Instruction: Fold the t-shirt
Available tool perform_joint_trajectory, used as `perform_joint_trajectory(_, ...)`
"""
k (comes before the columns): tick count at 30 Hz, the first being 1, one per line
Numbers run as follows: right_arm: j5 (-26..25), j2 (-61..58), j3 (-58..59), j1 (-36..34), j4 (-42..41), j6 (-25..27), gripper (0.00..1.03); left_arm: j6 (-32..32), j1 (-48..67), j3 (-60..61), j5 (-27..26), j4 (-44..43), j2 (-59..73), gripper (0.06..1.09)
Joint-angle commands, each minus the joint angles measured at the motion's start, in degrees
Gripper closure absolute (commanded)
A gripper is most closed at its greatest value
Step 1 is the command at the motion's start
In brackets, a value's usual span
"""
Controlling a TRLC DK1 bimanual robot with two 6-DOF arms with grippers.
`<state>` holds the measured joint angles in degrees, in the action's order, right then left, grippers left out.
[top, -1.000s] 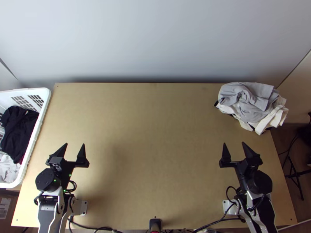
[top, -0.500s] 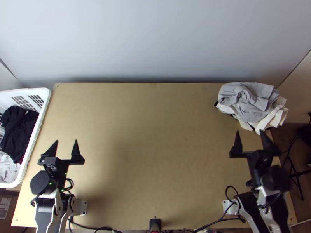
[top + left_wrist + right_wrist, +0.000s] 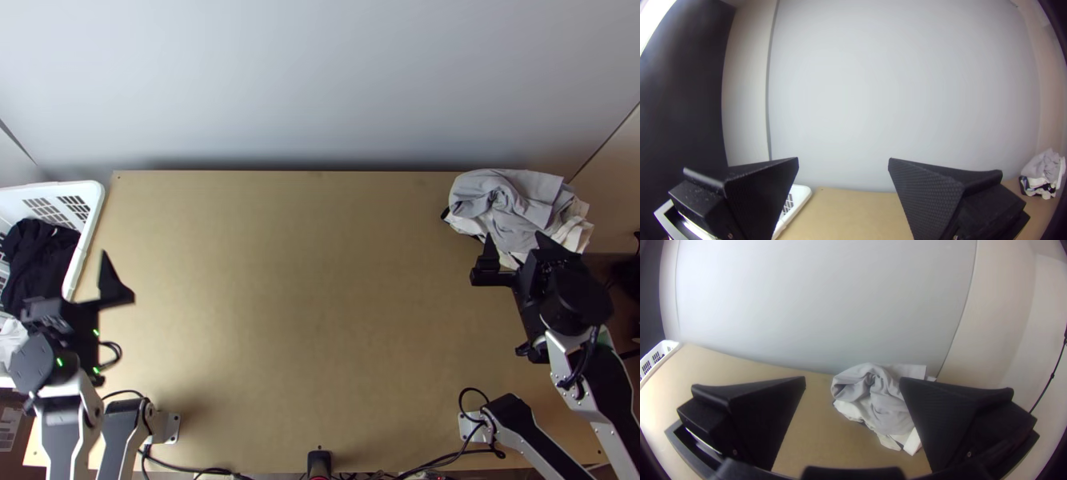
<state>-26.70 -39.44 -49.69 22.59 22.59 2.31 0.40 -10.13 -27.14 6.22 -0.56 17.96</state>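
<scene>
Standing wide apart in their fingers, the left gripper (image 3: 81,258) is beside the basket's (image 3: 98,194) inner side and the right gripper (image 3: 514,235) is high above the table, short of the cloth pile (image 3: 466,196).
In the top view, the pile lies bunched at the far right corner of the table (image 3: 304,320), grey cloth (image 3: 520,218) over white cloth (image 3: 574,234); the right gripper's tips overlap its near edge, but they do not touch it. Dark cloth (image 3: 36,260) lies crumpled in the white basket. Which one is the t-shirt, I cannot tell. In the left wrist view, the left gripper (image 3: 843,158) is spread, with the basket partly behind one finger. In the right wrist view, the right gripper (image 3: 852,378) is also spread, and one finger hides part of the grey cloth.
</scene>
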Motion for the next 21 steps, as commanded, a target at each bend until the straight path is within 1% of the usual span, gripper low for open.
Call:
perform_joint_trajectory(1, -2.83, -3.71, -4.54, 2.46, 4.57, -1.25, 0.04, -1.46, -13.42, -13.12, -1.65, 3.02, 17.82, 0.1)
perform_joint_trajectory(4, -2.92, -3.71, -5.86, 2.46, 6.5, -1.25, 0.04, -1.99, -22.65, -20.94, -8.94, 11.19, 27.13, 0.1)
perform_joint_trajectory(7, -3.1, -3.71, -5.94, 2.28, 8.17, -1.25, 0.04, -3.48, -31.62, -27.27, -16.94, 16.91, 36.71, 0.1)
perform_joint_trajectory(9, -3.1, -3.54, -5.86, 2.28, 9.14, -1.25, 0.04, -5.33, -35.4, -31.58, -17.64, 21.21, 43.3, 0.1)
perform_joint_trajectory(11, -3.1, -3.45, -5.68, 2.28, 9.84, -1.78, 0.04, -8.58, -39.18, -36.85, -17.91, 26.66, 50.69, 0.1)
perform_joint_trajectory(15, -3.18, -3.36, -5.42, 2.37, 11.07, -2.22, 0.04, -10.95, -43.48, -47.57, -18.7, 35.45, 65.01, 0.1)
perform_joint_trajectory(18, -3.18, -3.45, -5.94, 2.37, 11.69, -2.13, 0.04, -10.78, -46.03, -52.58, -18.79, 36.07, 72.13, 0.1)
perform_joint_trajectory(21, -3.18, -3.54, -6.29, 2.37, 12.39, -2.04, 0.04, -12.27, -47.7, -58.12, -18.96, 35.36, 81.01, 0.1)
